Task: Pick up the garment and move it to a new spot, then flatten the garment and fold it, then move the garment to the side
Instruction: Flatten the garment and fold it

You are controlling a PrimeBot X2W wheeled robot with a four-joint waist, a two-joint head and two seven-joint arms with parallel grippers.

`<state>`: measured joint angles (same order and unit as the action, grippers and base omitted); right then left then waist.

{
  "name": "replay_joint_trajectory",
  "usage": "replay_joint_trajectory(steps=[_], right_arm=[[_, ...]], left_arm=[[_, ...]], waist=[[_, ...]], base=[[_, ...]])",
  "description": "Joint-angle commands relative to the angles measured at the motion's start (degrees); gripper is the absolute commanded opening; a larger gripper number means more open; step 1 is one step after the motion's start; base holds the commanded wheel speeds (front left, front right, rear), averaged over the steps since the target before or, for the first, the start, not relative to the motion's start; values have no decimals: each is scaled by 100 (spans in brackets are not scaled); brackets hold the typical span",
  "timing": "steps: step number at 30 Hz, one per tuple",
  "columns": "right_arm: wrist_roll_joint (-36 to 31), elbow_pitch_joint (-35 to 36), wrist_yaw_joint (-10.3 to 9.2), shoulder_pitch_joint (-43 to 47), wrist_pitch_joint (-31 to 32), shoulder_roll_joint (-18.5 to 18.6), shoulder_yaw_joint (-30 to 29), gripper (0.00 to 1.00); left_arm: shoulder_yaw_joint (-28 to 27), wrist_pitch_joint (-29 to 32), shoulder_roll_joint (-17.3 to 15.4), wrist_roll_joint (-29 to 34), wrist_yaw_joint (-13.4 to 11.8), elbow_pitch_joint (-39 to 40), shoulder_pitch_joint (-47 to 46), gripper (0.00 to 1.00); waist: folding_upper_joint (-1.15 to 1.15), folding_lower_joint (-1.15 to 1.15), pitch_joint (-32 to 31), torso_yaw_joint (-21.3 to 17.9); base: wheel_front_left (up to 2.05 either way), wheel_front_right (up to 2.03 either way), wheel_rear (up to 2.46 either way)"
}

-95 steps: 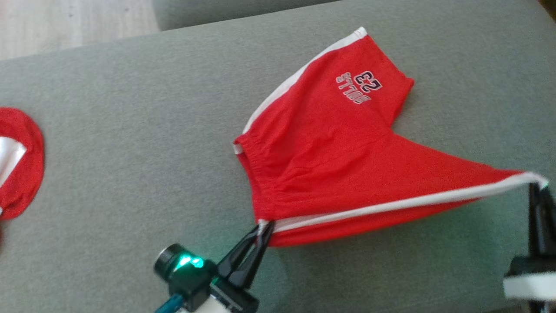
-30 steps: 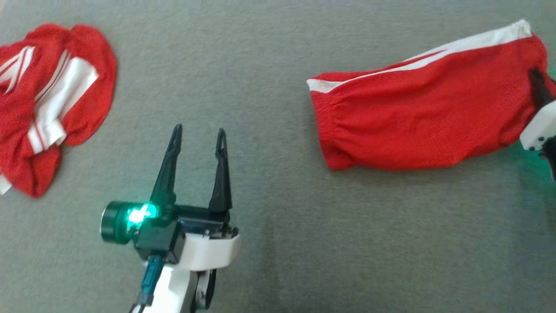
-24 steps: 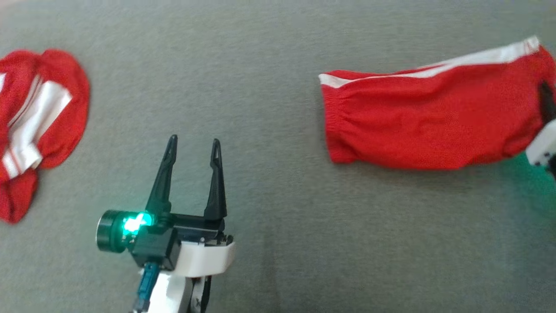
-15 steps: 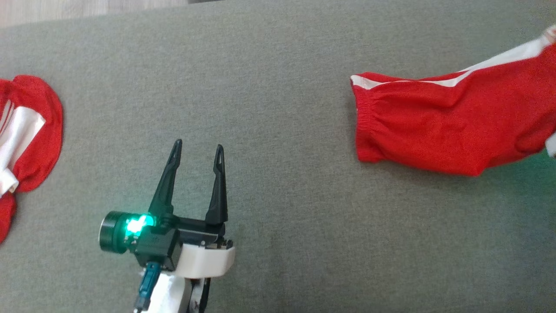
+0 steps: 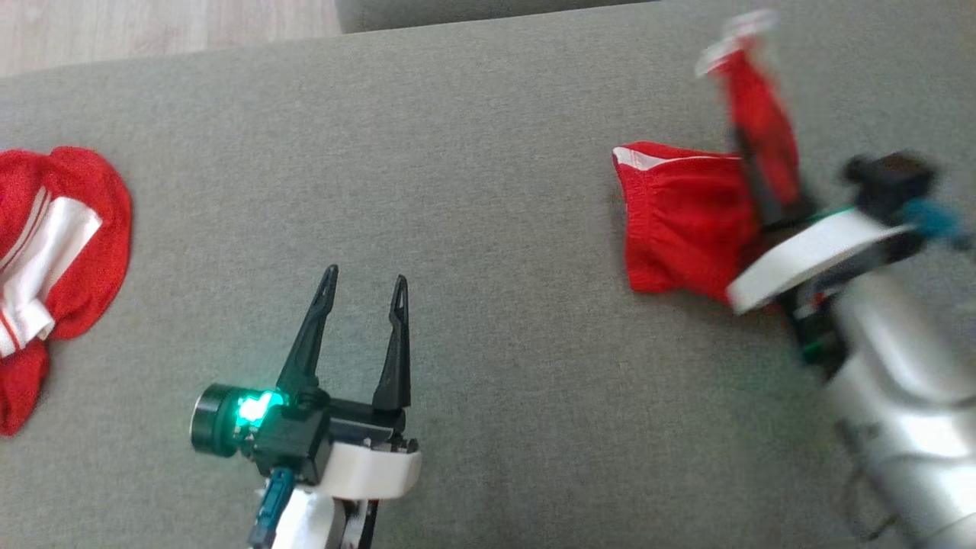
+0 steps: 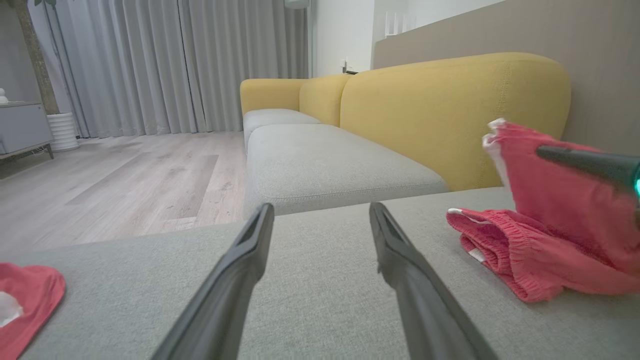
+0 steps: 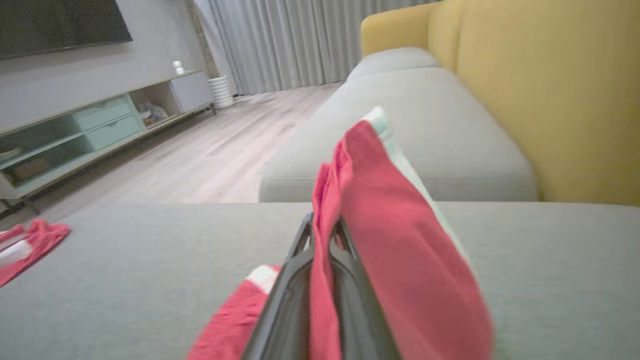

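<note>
Head view: right end effector [image 5: 736, 139] pinches the shorts [image 5: 679, 221], apparently mid-fold; next, lay that end across. Left end effector [image 5: 364, 276] spread.

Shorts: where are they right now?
Head view, right side: the shorts have their waistband end on the grey cushion, the other end held up in the shut right gripper. The open left gripper sits apart, lower left.

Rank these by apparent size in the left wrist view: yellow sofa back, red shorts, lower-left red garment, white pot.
1. yellow sofa back
2. red shorts
3. lower-left red garment, partly cut off
4. white pot, far off
</note>
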<state>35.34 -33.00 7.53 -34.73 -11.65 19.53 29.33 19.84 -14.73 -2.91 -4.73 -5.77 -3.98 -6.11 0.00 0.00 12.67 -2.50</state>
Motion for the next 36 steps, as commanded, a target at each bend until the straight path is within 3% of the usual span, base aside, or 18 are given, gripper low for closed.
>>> replay_joint_trajectory(steps=[1, 3, 4, 5, 8, 11, 15, 21, 28, 36], right_arm=[[-46, 252, -4, 86, 19, -180, 89, 10], [-96, 380, -4, 264, 93, -578, 217, 21], [-95, 405, -4, 359, 127, -741, 263, 76], [-116, 436, -4, 439, 131, -854, 300, 100], [-141, 661, -4, 646, 59, -965, 363, 100], [-224, 1019, -4, 900, -104, -768, 167, 100], [-725, 1390, -4, 1425, -274, -471, -605, 100], [-1423, 1989, -4, 2273, -331, -612, -1669, 100], [-2101, 2498, -4, 3137, -333, -795, -1727, 100], [-2151, 2430, -4, 3719, -334, -1011, -1627, 100]], left_arm=[[-151, -27, -9, -35, -2, 139, -22, 100], [-126, -27, -7, -54, 6, 122, -34, 100], [-102, -27, -5, -60, 11, 107, -45, 100], [-77, -27, -4, -68, 13, 95, -58, 100], [-35, -27, -1, -117, -10, 106, -64, 100], [-46, -27, 0, -167, -45, 119, -7, 100], [-96, -27, 1, -242, -99, 176, 123, 100], [-220, -27, 2, -305, -205, 352, 368, 100], [-504, -27, 2, -437, -301, 542, 915, 100], [-783, -27, 2, -432, -319, 567, 1510, 100]], waist=[[0, 0, 1, 24], [0, 0, 2, 76], [0, 0, 0, 110], [0, 0, -3, 140], [0, 0, -45, 184], [0, 0, -129, 183], [0, 0, -298, 150], [0, 0, -558, 51], [0, 0, -1078, -48], [0, 0, -1340, -78]], base=[[0, 0, 0], [0, 0, 0], [0, 0, 0], [0, 0, 0], [0, 0, 0], [0, 0, 0], [0, 0, 0], [0, 0, 0], [0, 0, 0], [0, 0, 0]])
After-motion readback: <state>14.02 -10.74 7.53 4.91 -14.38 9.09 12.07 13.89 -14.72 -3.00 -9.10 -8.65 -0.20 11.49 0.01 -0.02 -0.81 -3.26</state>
